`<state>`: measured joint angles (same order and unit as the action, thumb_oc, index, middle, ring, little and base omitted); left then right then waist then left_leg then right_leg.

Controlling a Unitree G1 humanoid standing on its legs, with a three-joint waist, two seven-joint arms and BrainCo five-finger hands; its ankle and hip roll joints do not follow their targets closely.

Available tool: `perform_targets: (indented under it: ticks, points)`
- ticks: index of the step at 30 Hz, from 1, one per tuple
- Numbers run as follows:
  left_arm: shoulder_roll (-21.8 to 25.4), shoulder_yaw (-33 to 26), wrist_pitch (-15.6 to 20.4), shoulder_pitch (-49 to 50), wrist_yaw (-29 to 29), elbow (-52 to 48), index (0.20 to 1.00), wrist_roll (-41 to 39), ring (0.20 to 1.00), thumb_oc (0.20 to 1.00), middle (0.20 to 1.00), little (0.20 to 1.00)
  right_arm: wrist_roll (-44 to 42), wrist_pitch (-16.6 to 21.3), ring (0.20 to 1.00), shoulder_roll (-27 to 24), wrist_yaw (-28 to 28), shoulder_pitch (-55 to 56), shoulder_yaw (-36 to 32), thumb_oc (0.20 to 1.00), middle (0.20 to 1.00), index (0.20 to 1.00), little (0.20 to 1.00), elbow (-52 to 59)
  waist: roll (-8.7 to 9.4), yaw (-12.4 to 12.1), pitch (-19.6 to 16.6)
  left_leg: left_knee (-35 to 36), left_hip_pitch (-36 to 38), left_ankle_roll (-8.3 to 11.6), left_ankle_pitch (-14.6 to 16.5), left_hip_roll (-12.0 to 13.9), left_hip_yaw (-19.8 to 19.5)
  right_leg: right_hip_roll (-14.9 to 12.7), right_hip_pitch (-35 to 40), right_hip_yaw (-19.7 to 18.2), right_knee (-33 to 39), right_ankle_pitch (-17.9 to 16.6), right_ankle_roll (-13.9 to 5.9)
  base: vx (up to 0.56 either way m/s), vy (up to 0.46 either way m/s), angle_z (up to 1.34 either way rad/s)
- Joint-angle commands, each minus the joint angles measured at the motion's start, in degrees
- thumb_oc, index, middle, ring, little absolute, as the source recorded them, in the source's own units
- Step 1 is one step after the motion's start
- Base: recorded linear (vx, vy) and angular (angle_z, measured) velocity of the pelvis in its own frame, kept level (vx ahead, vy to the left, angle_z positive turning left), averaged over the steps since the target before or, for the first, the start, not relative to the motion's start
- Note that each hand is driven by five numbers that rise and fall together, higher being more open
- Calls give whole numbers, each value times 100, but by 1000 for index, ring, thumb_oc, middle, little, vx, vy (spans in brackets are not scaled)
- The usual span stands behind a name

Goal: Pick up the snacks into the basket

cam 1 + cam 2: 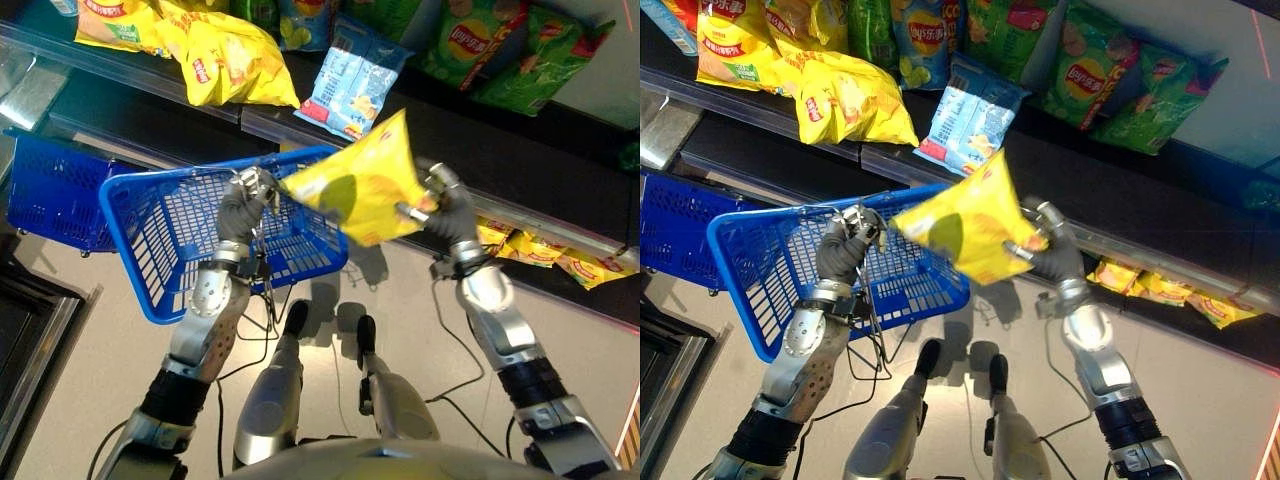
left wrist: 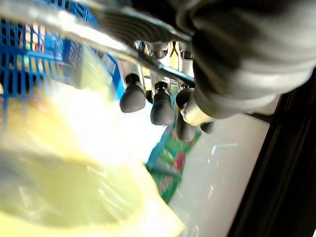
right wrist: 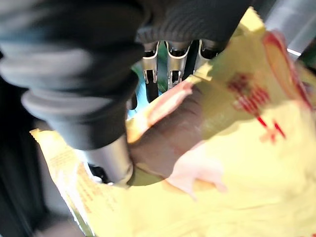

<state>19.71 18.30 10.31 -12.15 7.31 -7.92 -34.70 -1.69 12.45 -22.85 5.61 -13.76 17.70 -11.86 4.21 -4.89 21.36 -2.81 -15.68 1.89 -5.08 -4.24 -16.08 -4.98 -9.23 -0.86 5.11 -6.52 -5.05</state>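
The right hand [image 1: 447, 210] is raised in front of the shelf, forearm angled up from the lower right, its fingers and thumb curled onto the right edge of a yellow snack bag [image 1: 362, 180]. The bag hangs tilted in the air, its left corner over the far right rim of the blue basket [image 1: 150, 215].

The left hand [image 1: 243, 198] is lifted from the lower left, forearm upright, at the basket's far rim. A thin metal handle [image 2: 89, 39] runs under its curled fingers [image 2: 132, 98], so it appears to be gripping that handle, though the close view is blurred.

The basket is tipped, its open mouth facing the robot, and its mesh interior holds nothing visible. A second blue basket [image 1: 50, 190] sits to its left, just beside it.

Beyond both hands, the dark shelf [image 1: 480, 140] carries more snacks: yellow bags [image 1: 225, 60] at the left, a light blue packet [image 1: 352, 85] in the middle, green bags [image 1: 500, 50] at the right. Small yellow packets [image 1: 545, 250] lie on a lower ledge, right of the right hand.
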Motion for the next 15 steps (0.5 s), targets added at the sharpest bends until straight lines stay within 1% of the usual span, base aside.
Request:
perform_targets:
  ticks: [1, 2, 3, 5, 6, 7, 10, 11, 12, 14, 15]
  points:
    - [-241, 118, 516, -1114, -253, -646, 200, -219, 200, 200, 200, 200, 640, 194, 200, -36, 160, -518, 356, 200, 200, 200, 200, -166, -15, 27, -391, -178, -89, -210, 505, -329, -220, -127, -210, 190, -450, 557, -246, -88, -6, 3]
    - [-323, 265, 517, -1261, -200, -614, 200, -290, 200, 200, 200, 200, 765, 154, 200, -16, 196, -690, 542, 200, 200, 200, 200, -342, -48, 0, -295, -206, -149, -203, 484, -355, -218, -126, -263, 196, -479, 538, -232, -153, -26, 8]
    - [-467, 532, 516, -1566, -176, -558, 200, -402, 200, 200, 200, 200, 1067, 98, 200, 42, 328, -1083, 884, 200, 200, 200, 200, -795, -111, -49, -121, -273, -286, -182, 456, -401, -267, -128, -372, 221, -525, 519, -214, -115, -21, 13]
    - [-466, 525, 519, -1584, -178, -549, 200, -404, 200, 200, 200, 200, 1071, 112, 200, 50, 340, -1112, 893, 200, 200, 200, 200, -826, -114, -37, -115, -285, -300, -180, 459, -403, -273, -127, -382, 228, -533, 523, -214, -68, -15, 19]
    - [-689, 867, 487, -1845, -142, -501, 200, -575, 200, 200, 200, 200, 1404, 17, 200, 176, 429, -1586, 1302, 200, 200, 200, 200, -1301, -208, -116, 88, -299, -435, -160, 400, -442, -296, -116, -524, 246, -591, 496, -203, -68, -12, 16]
    - [-689, 862, 489, -1854, -143, -496, 200, -576, 200, 200, 200, 200, 1407, 24, 200, 181, 437, -1601, 1306, 200, 200, 200, 200, -1317, -208, -113, 92, -302, -439, -159, 401, -442, -296, -116, -529, 246, -596, 497, -203, -97, -15, 15]
    - [-927, 1207, 487, -2123, -106, -375, 200, -765, 200, 200, 200, 200, 1672, -51, 200, 378, 535, -2058, 1687, 200, 200, 200, 200, -1903, -278, -185, 294, -330, -547, -162, 377, -478, -303, -117, -658, 242, -692, 486, -205, -54, -6, 4]
    - [-928, 1204, 489, -2132, -107, -369, 200, -766, 200, 200, 200, 200, 1673, -45, 200, 383, 541, -2071, 1691, 200, 200, 200, 200, -1919, -279, -183, 300, -334, -549, -162, 378, -479, -303, -117, -661, 242, -697, 488, -205, -62, -19, 3]
    - [-1101, 1455, 484, -2308, -142, -300, 200, -917, 200, 200, 200, 200, 1877, -115, 200, 516, 591, -2386, 1935, 200, 200, 200, 200, -2404, -339, -242, 445, -397, -637, -158, 377, -521, -324, -121, -736, 237, -770, 510, -201, -56, -17, 6]
    - [-1162, 1575, 470, -2414, -146, -326, 200, -972, 200, 200, 200, 200, 2037, -205, 200, 594, 678, -2553, 2052, 200, 200, 200, 200, -2748, -396, -292, 520, -416, -666, -159, 377, -538, -331, -122, -766, 235, -807, 521, -196, -45, -18, 6]
    - [-1226, 1745, 451, -2505, -143, -378, 200, -1037, 200, 200, 200, 200, 2096, -281, 200, 713, 764, -2787, 2147, 200, 200, 200, 200, -3105, -445, -337, 612, -466, -718, -165, 391, -561, -332, -132, -809, 236, -851, 531, -201, -21, -12, 7]
